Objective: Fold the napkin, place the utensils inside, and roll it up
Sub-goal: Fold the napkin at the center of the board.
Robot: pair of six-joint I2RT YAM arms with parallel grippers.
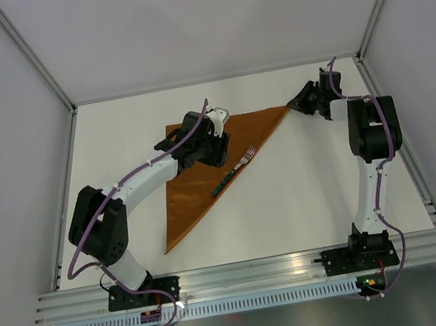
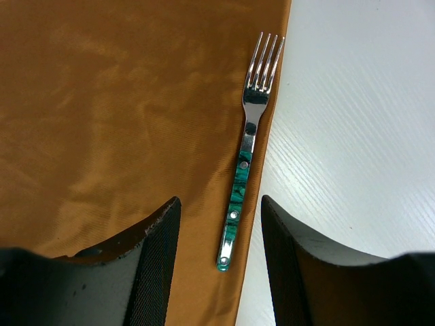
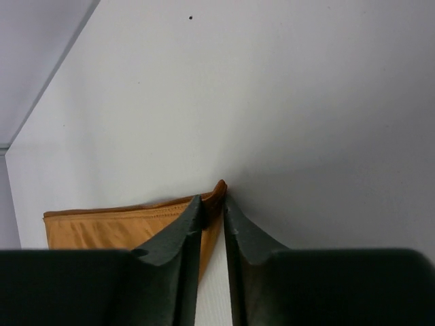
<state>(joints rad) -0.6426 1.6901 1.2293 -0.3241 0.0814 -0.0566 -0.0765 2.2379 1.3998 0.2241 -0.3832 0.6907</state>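
Napkin (image 1: 198,191) lies folded into a triangle on the tabletop (image 1: 308,198); right gripper (image 3: 212,201) pinches its corner, left gripper (image 2: 221,204) hangs open over the fork (image 2: 245,156).

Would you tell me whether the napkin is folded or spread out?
Folded: the napkin lies as a triangle, not a square, with the fork along its long edge.

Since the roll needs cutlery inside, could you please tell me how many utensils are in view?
1. A green-handled fork lies on the napkin along its long edge, beneath the open left claw; the left arm could be hiding others.
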